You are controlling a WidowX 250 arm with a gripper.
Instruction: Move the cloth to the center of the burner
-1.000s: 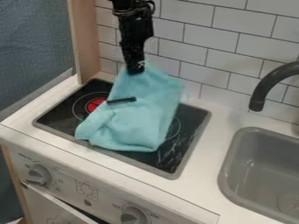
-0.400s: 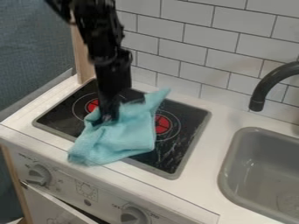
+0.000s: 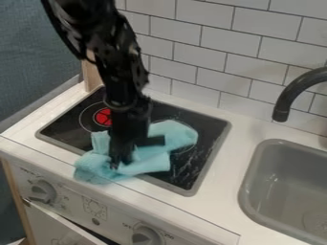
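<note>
Loosely bunched, the light-blue cloth [image 3: 153, 165] is draped across the stovetop's [image 3: 207, 129] front edge and partly over the right burner [image 3: 188, 149]. It is overlapped by the black gripper [image 3: 135, 152]; whether that is wide or narrow cannot be told.

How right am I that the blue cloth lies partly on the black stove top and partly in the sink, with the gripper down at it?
Not quite: the camera view shows the blue cloth partly on the black stove top and partly on the white counter. The gripper is down at it.
</note>
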